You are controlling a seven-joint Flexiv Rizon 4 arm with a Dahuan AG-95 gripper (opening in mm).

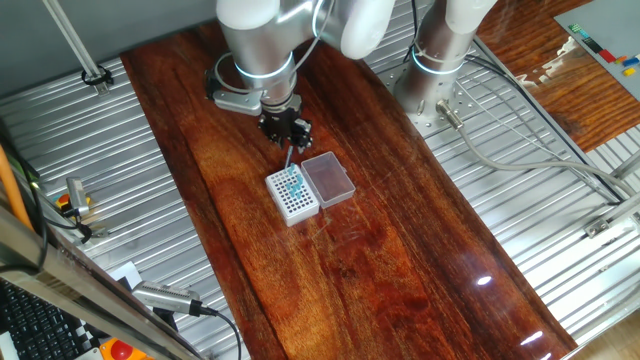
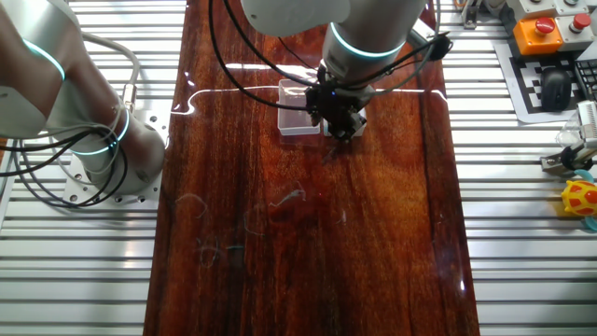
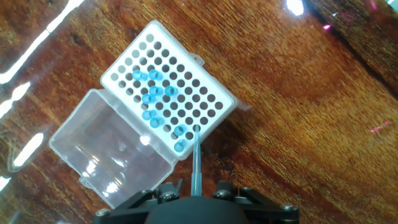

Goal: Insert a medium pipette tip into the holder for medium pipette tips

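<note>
Hand view shows the medium pipette tip (image 3: 196, 158) pinched in the gripper (image 3: 196, 193), its slender pale shaft pointing away from the camera with its fine end over the edge row of holes of the holder for medium pipette tips (image 3: 168, 96), close to a corner of the white block; whether the end has entered a hole or only hovers above one cannot be told; several teal tips (image 3: 154, 93) are seated in the grid, two of them just beside the pipette tip's end; the clear hinged lid (image 3: 112, 155) lies open against the holder's side, and the wooden bench (image 3: 298, 124) is seen all around. From one fixed view the tip (image 1: 289, 160) is seen as a thin line slanting from the gripper (image 1: 286, 133) down toward the holder (image 1: 293, 196), so it appears tilted rather than plumb, though this may be owed to the camera angle; in the other fixed view the holder is almost wholly hidden behind the gripper (image 2: 341, 126). The insertion is judged to be at its aligning stage; a tilted tip could catch on the rim of a hole and bend or slip in the fingers; a small sideways error could be expected to land it on the white web between holes or against a seated teal tip; pressing down then could push the light holder across the smooth bench.
</note>
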